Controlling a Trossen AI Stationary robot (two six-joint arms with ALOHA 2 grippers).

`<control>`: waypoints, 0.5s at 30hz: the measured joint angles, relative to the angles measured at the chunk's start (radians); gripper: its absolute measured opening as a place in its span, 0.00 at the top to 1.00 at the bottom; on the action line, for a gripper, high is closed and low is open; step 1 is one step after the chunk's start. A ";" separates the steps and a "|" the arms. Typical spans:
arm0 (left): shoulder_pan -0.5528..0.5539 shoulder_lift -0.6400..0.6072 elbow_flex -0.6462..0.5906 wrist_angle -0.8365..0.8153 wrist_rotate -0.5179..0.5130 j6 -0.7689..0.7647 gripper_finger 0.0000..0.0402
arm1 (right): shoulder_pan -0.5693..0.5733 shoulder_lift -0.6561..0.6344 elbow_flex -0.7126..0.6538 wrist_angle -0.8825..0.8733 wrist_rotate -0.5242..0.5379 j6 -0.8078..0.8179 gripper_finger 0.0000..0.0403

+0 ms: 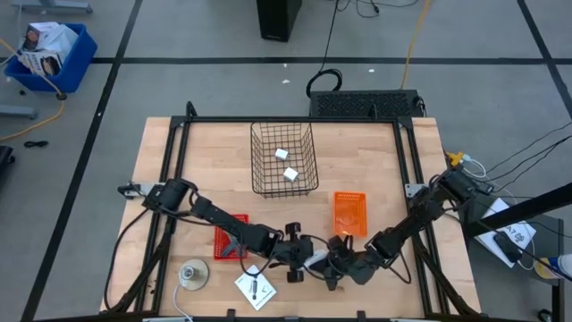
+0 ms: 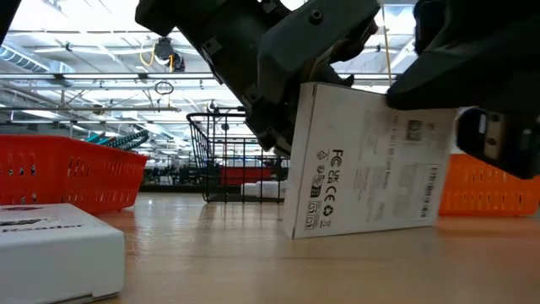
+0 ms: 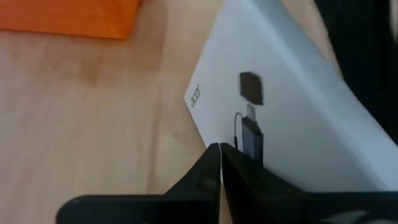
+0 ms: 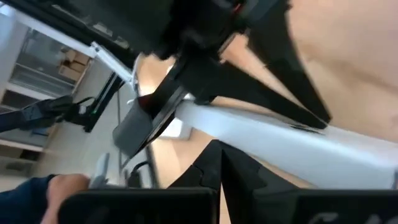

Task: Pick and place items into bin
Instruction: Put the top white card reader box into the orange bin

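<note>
A white flat box (image 1: 314, 259) with small print stands tilted on its lower edge (image 2: 291, 233) near the table's front, between my two grippers. My left gripper (image 1: 293, 255) is shut at its left side and my right gripper (image 1: 332, 266) is shut at its right side. The box also shows in the left wrist view (image 3: 298, 124) and the right wrist view (image 4: 267, 134). Two white cubes (image 1: 281, 154) lie in the wire basket (image 1: 253, 156) at the far middle. A second white box with black marks (image 1: 255, 286) lies flat at the front edge. My left gripper has its shut fingertips (image 3: 214, 155) against the box's printed face near its edge (image 3: 233, 134), coming steeply down from the table's left. The box leans tilted, its lower edge on the table. My right gripper has its shut fingertips (image 4: 214, 152) at the box's narrow side (image 4: 249, 127), coming from the table's right. Whether they touch it, I cannot tell.
A red tray (image 1: 231, 241) lies under the left arm and an orange tray (image 1: 350, 213) stands just behind the grippers. A round grey disc (image 1: 192, 275) lies at the front left. A person's sleeve (image 4: 37, 193) shows beyond the table.
</note>
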 joint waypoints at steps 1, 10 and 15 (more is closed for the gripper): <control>0.000 -0.004 0.000 -0.007 -0.015 0.002 0.96 | -0.005 0.001 0.000 -0.005 0.000 -0.005 1.00; 0.002 -0.019 -0.002 -0.032 -0.059 0.010 0.94 | -0.039 0.004 -0.005 -0.015 -0.015 -0.045 1.00; 0.004 -0.027 -0.002 -0.067 -0.078 0.011 0.92 | -0.050 0.004 -0.005 -0.008 -0.016 -0.063 1.00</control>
